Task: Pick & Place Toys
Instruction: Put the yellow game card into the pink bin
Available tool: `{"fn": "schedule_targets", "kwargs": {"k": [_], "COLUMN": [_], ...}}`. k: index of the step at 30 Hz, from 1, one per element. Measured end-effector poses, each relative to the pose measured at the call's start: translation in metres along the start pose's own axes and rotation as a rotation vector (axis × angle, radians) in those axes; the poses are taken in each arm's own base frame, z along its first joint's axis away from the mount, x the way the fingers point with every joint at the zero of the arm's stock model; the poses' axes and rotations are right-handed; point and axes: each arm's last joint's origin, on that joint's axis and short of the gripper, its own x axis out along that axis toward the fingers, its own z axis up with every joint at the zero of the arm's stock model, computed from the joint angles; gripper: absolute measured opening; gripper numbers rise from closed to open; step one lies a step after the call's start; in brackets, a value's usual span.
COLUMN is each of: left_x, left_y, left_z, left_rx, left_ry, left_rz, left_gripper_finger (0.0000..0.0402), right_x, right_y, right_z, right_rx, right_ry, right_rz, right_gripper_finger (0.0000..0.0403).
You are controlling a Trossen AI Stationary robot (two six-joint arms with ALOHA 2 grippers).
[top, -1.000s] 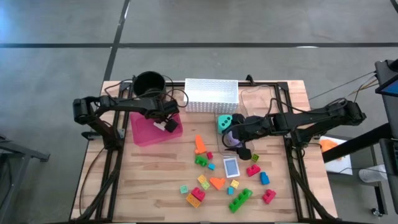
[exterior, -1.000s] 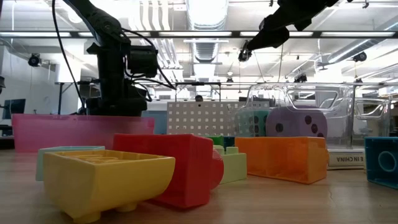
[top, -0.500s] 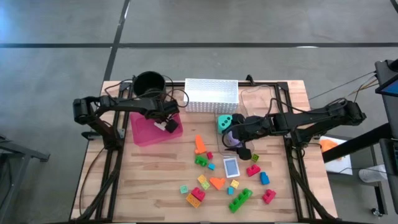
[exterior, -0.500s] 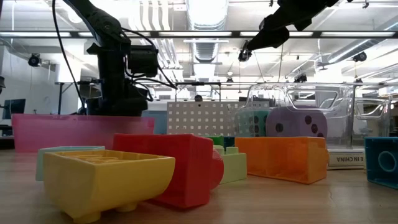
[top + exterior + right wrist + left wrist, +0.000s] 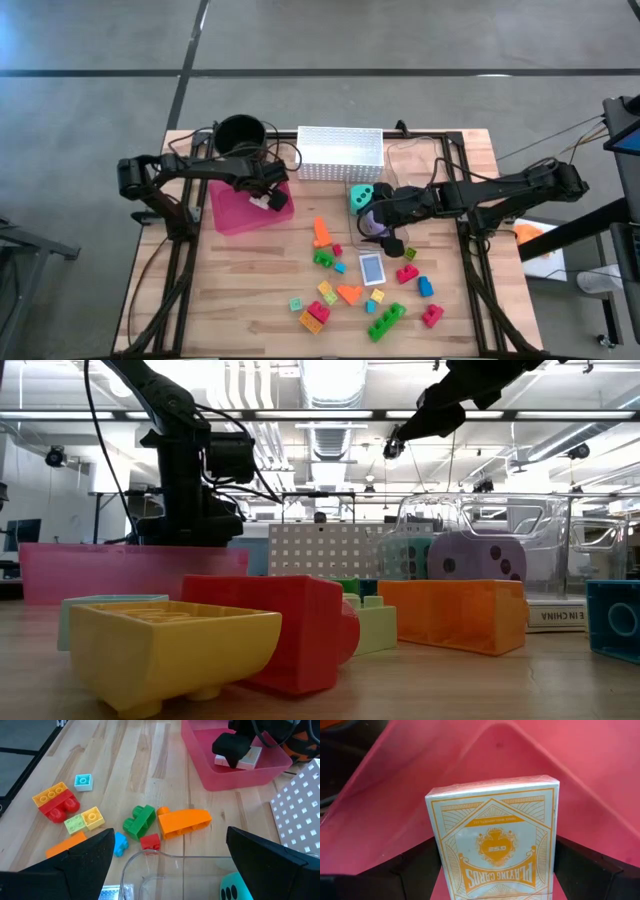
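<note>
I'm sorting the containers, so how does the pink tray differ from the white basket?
The pink tray is translucent pink with smooth solid walls; the white basket is opaque white with perforated walls. The tray sits on the table's left side, and the left gripper holds a card pack over it; the basket stands at the far edge with no gripper over it. Both are rectangular and open-topped.

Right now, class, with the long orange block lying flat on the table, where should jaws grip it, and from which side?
Probably from straight above, jaws across the middle of the orange block, closing on its two long straight sides. One end slopes away and the green block crowds the other, so the ends offer poor holds. The open right gripper is the nearer one.
</note>
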Motion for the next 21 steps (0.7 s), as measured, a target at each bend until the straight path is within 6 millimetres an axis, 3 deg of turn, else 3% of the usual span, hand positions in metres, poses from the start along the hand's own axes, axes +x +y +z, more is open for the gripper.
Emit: {"fn": "schedule_targets", "kwargs": {"k": [11,21], "left_x": [-0.0001,-0.0003], "left_y": [-0.0005,-0.0017], "left_z": [0.0006,0.0019], "left_rx": [-0.005,-0.120], "left_ry": [-0.006,-0.016], "left_rz": [-0.004,-0.022], "left_gripper_finger": [0.0343,0.0343], "right_x": [0.0000,0.0000], "right_y": [0.0000,0.0000], "right_z": [0.0000,0.0000], "right_rx": [0.000,0.000], "right_ry": [0.000,0.000], "right_rz": [0.000,0.000], "right_gripper_finger": [0.0378,0.0378]}}
